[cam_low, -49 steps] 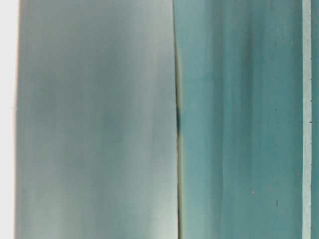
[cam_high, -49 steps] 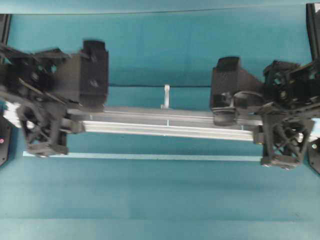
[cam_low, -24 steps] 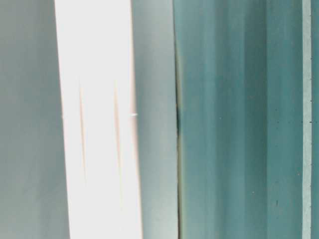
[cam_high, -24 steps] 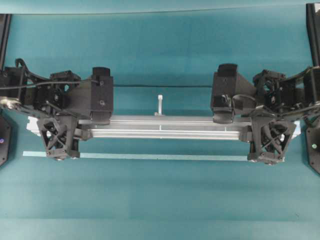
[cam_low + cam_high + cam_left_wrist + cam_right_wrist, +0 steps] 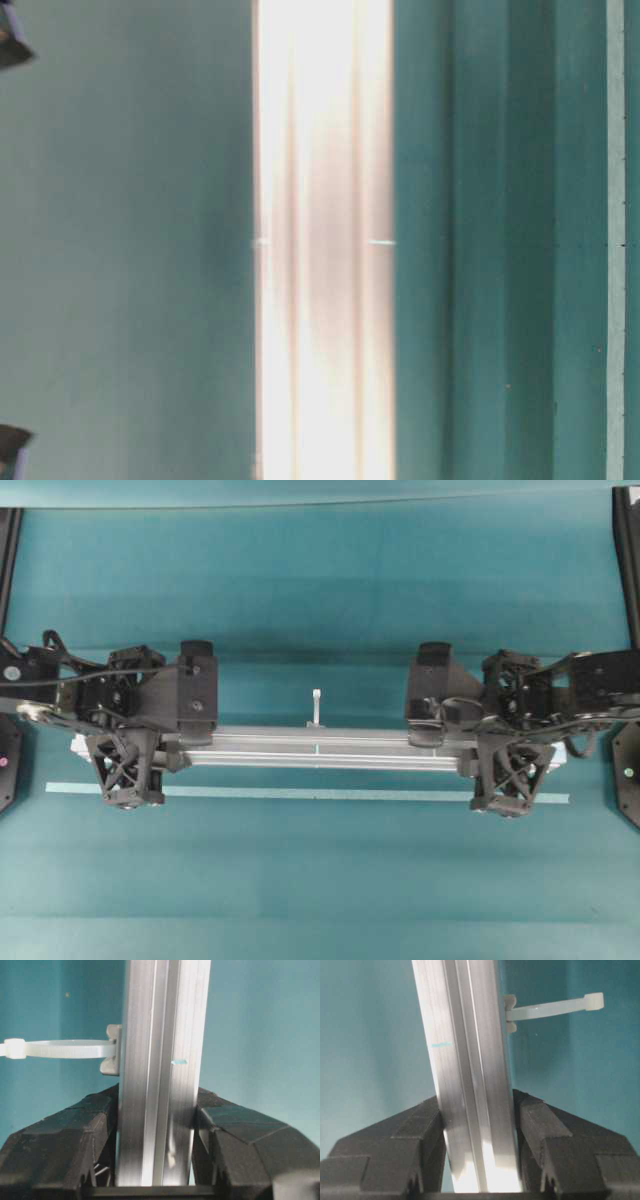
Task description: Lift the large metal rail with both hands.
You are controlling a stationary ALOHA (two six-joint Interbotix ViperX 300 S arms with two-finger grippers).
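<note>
In the overhead view, the large metal rail [image 5: 318, 751] is seen lying crosswise over the teal table [image 5: 320, 880], gripped near each end. The left gripper [image 5: 165, 755] is clamped on the rail's left part and the right gripper [image 5: 462, 755] on its right part — black jaws pressed against both long sides. A white cable tie [image 5: 316, 708] stands out from the rail's far side near the middle. A thin pale strip [image 5: 300, 793] is laid on the table just in front of the rail, apart from it.

In the table-level view, the rail [image 5: 325, 240] appears as a bright, washed-out band running from top to bottom (little detail can be made out), and the pale strip [image 5: 616, 240] is seen at the right edge.

In the left wrist view, the rail [image 5: 160, 1080] is held between the two black fingers [image 5: 60, 1150], which are closed against its grooved sides; the cable tie [image 5: 65, 1049] juts out to the left.

In the right wrist view, the rail [image 5: 465, 1080] is likewise pinched between the fingers [image 5: 560, 1150] — tilted slightly — with the cable tie [image 5: 555, 1007] pointing right.
</note>
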